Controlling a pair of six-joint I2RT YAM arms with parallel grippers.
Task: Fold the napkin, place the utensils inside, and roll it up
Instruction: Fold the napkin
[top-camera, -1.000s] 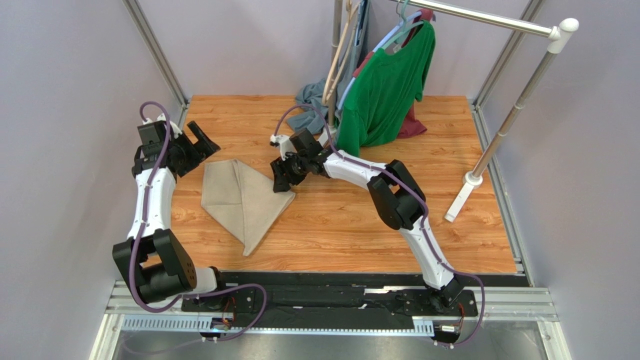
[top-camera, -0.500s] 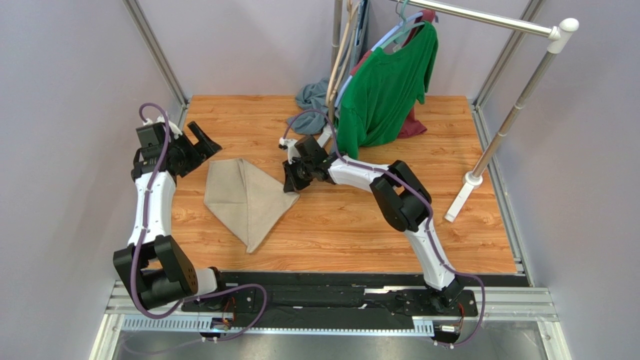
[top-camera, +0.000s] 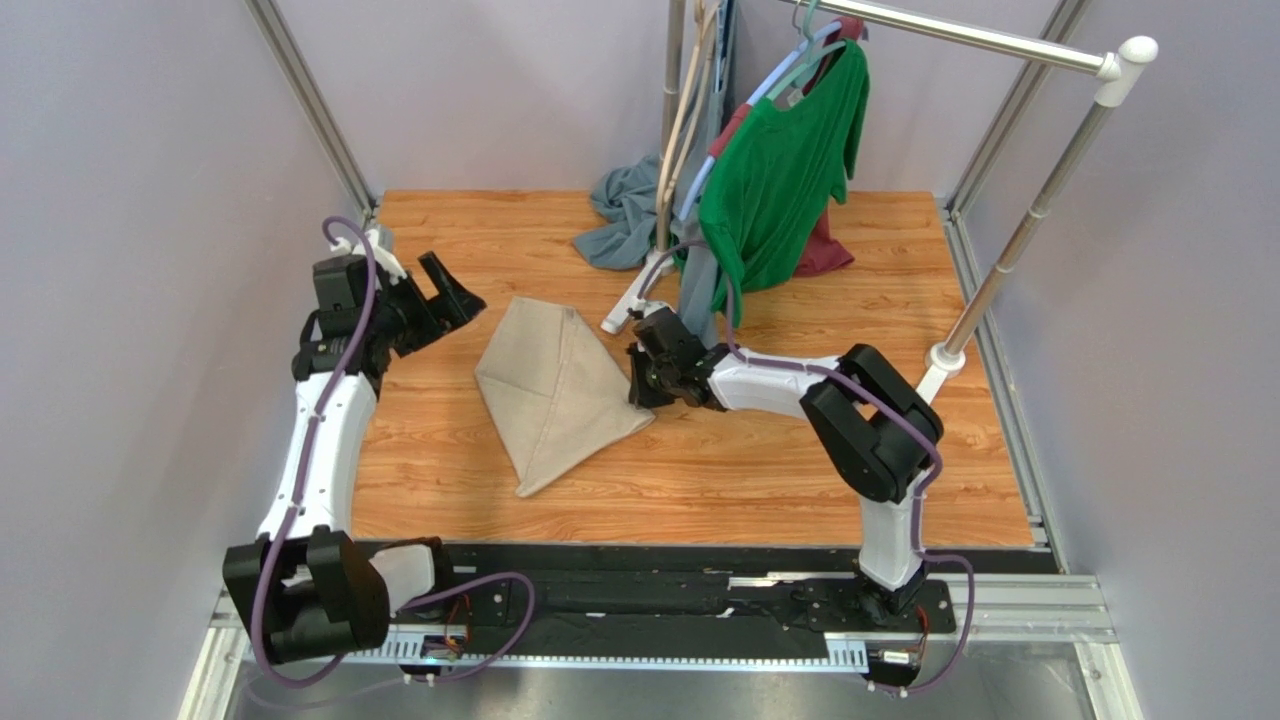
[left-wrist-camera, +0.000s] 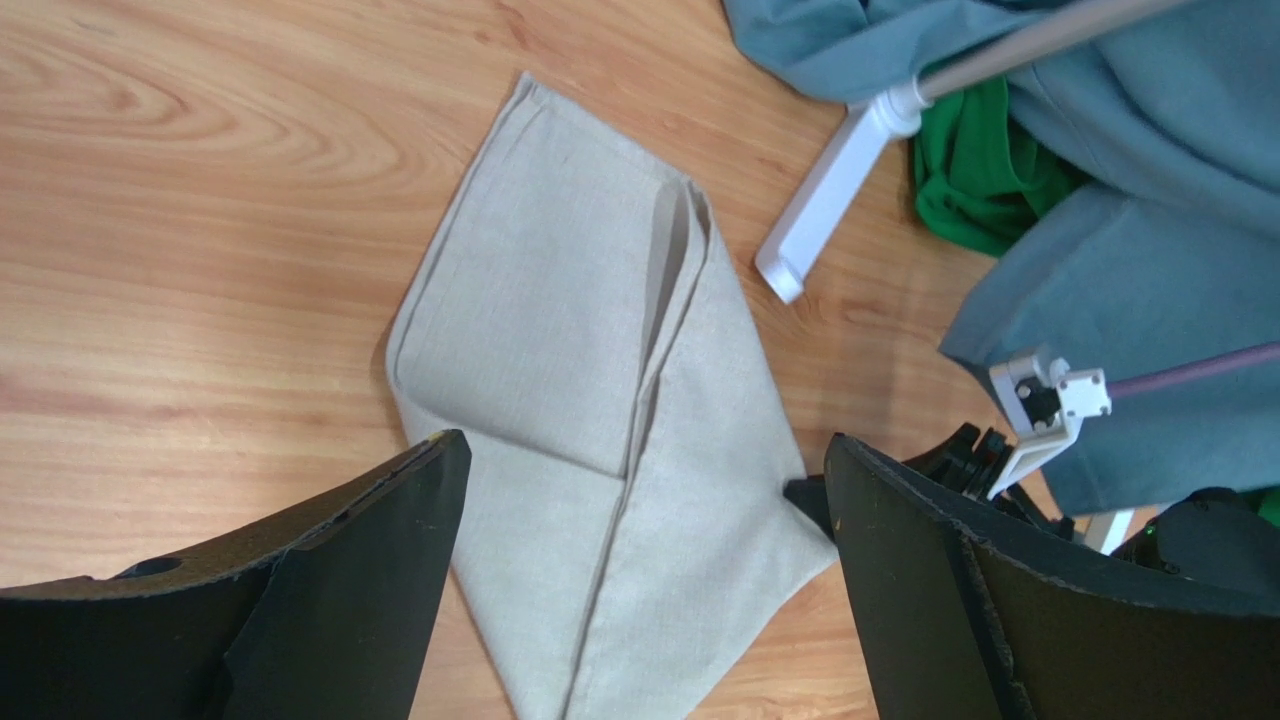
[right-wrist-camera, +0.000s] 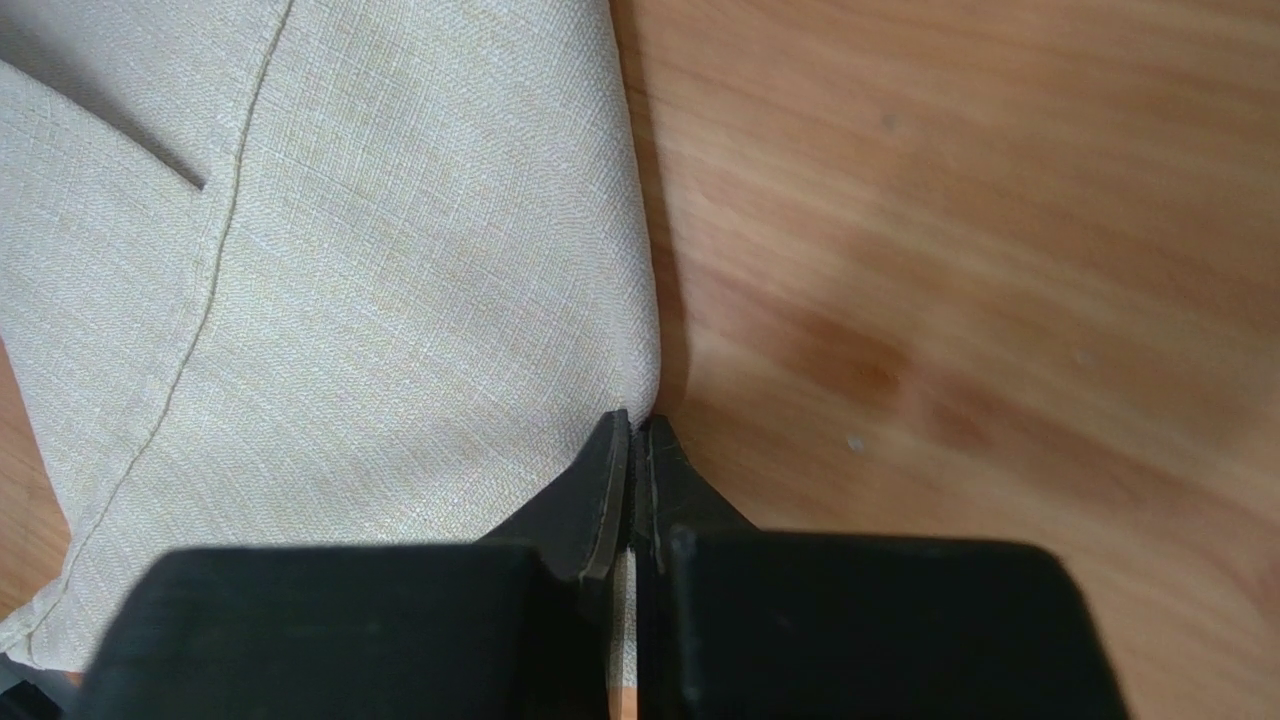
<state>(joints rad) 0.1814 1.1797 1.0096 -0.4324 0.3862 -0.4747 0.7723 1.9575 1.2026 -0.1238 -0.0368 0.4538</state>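
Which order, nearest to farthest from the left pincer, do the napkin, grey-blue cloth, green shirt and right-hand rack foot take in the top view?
From the left pincer:
1. napkin, just right of it
2. grey-blue cloth, back centre
3. green shirt, hanging back right
4. rack foot, far right

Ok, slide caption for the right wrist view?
Right gripper, fingers shut on a corner of the beige napkin, over the wooden table.

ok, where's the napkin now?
Top view: napkin lies folded on the table, just left of centre, right corner pinched in the right tool, open left tool off its left side.
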